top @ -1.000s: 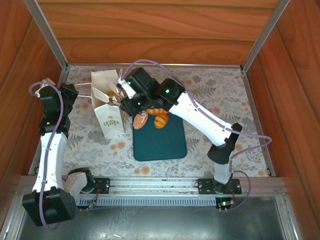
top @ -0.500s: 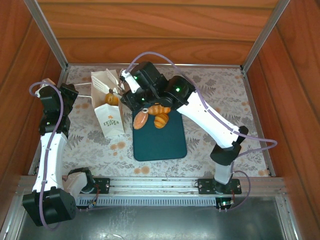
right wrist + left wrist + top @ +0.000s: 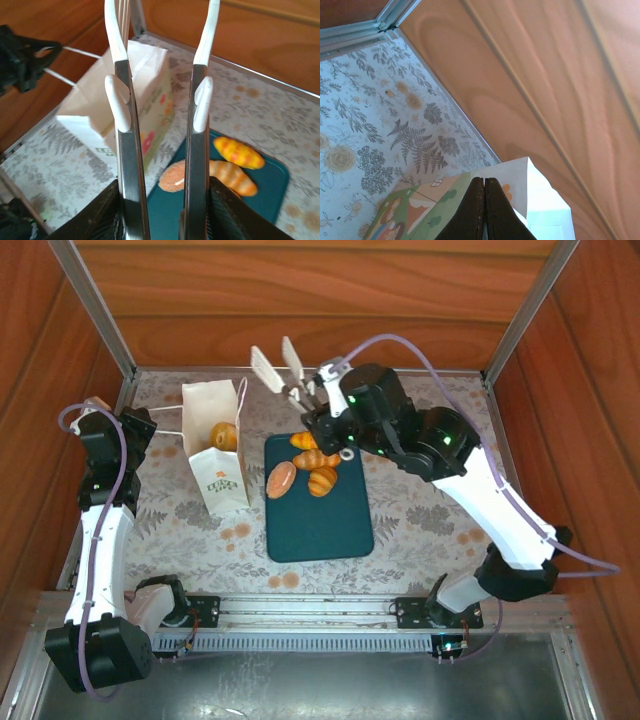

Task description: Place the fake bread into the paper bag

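Right claw (image 3: 272,355), raised on its outstretched arm beyond the white flower-printed paper bag (image 3: 215,480), gapes empty. Left claw (image 3: 484,200) is shut; the right wrist view shows it pinching the bag's white cord handle (image 3: 75,50). One golden roll (image 3: 223,435) lies in the bag; four toy pastries (image 3: 318,460) sit on the dark teal tray (image 3: 320,525) beside it.
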Tool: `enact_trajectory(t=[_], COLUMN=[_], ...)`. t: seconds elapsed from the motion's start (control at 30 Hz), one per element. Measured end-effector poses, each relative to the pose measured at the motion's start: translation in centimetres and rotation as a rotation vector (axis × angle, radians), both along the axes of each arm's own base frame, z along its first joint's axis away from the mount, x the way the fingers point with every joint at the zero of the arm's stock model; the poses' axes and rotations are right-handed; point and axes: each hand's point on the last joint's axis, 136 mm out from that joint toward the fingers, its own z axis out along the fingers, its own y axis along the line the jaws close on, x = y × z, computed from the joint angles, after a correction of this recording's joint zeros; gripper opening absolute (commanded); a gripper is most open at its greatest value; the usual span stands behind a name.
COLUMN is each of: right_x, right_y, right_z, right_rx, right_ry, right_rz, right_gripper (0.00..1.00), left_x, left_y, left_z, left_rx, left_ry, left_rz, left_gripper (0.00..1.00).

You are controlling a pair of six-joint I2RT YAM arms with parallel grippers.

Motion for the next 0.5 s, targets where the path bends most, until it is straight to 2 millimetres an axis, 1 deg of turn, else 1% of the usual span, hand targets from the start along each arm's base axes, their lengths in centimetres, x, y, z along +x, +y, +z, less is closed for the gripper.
enact_trajectory(t=[0.1,0.23,0.3,0.37,0.5], right_x=[0.9,2.1,2.5,2.8,2.8], right_y=[-2.2,-4.3,-5.0,-5.6,-6.2], right_z=[-1.4,-4.2,-5.8,-7.8,-11.3], right_rx=[0.003,-0.001,-0.008,-0.018,-0.03], right_ry=[0.041,0.125,0.169,0.226,0.335], right_rz=[-0.091,-0.21,-0.256,-0.304,-0.356], right_gripper=[0.44,0.45,0.45,0.45,0.45], left_x=[0.0,0.0,0.0,0.0,0.0], left_y=[0.0,0.0,0.0,0.0,0.0], left_z=[0.0,0.1,0.1,0.1,0.1], left_rx=[0.0,0.0,0.0,0.0,0.0], left_ry=[-0.001,-0.002,-0.002,-0.002,-0.002], left_rz=[0.0,0.0,0.0,0.0,0.0], left_gripper=[0.0,0.0,0.0,0.0,0.0])
